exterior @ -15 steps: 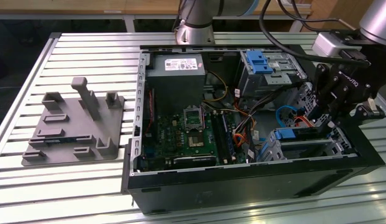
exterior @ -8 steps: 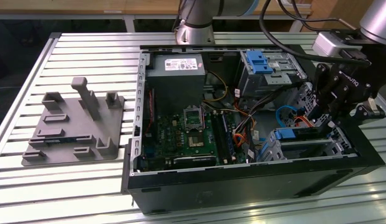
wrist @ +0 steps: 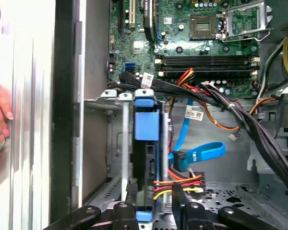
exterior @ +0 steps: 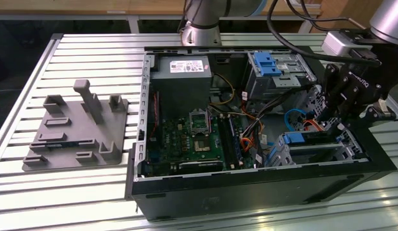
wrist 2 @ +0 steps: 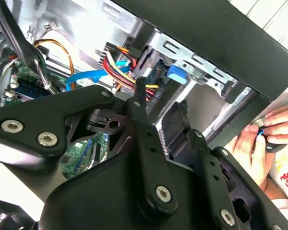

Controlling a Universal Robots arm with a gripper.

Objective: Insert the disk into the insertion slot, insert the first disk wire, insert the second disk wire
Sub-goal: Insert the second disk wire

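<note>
Computer case point(exterior: 250, 187) open on the table point(exterior: 89, 48); the insertion slot point(wrist: 116, 143) sits in its near corner, exterior view's right, disk point(wrist: 146, 125) seated inside. My gripper point(wrist: 153, 189) hangs fingers apart over the disk's wired end. I'd hold the plug of the red-yellow wires point(wrist: 180, 181) square, pressing straight.
</note>
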